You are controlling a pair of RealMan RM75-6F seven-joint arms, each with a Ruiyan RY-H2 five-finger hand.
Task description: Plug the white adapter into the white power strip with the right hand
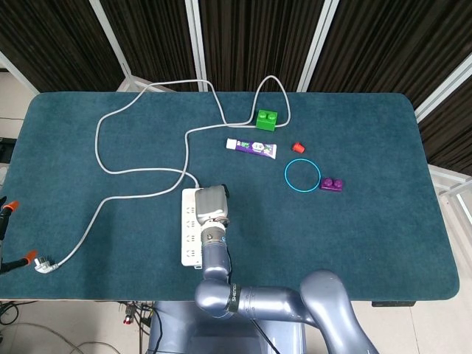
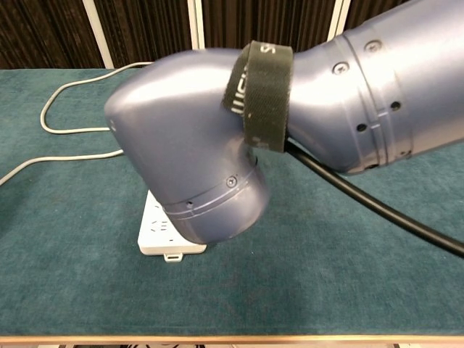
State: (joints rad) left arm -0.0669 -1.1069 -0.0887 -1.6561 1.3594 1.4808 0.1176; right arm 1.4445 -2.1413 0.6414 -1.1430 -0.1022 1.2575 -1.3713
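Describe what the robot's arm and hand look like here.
The right arm is glossy silver-blue metal with rounded joint housings, small screws, a dark fabric strap with pale lettering, and a black cable trailing off. The right hand looks light grey and boxy from above.

A big silver-blue arm (image 2: 239, 138) fills most of the frame, sweeping in from the upper right and bending down at an elbow near the centre. A dark fabric strap (image 2: 261, 94) wraps around it just right of the bend, and a black cable (image 2: 377, 214) runs out from under the strap toward the right edge. Below the elbow, the near end of the white power strip (image 2: 163, 235) pokes out at lower left, flat on the teal surface (image 2: 326, 290). A pale cord (image 2: 65, 123) loops across the upper left. No hand is visible here.
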